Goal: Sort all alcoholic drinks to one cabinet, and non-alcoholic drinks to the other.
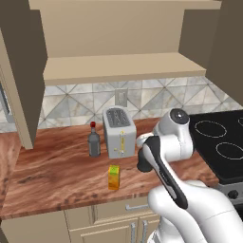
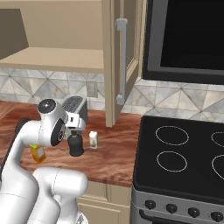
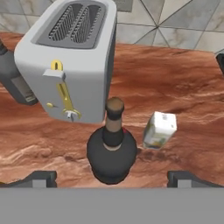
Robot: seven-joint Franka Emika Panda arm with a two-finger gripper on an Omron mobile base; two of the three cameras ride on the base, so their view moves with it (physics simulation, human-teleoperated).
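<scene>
2 bottles: grey, black; 2 cartons: orange, white; 1 toaster.

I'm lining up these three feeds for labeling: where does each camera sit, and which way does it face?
Left base view: behind the arm's left, facing the open cabinet, toaster and counter; white arm lower right.
Right base view: behind its right, facing stove and cabinet door; arm lower left.
Hand view: looks down on the black bottle between the open gripper tips.
All share the toaster.
</scene>
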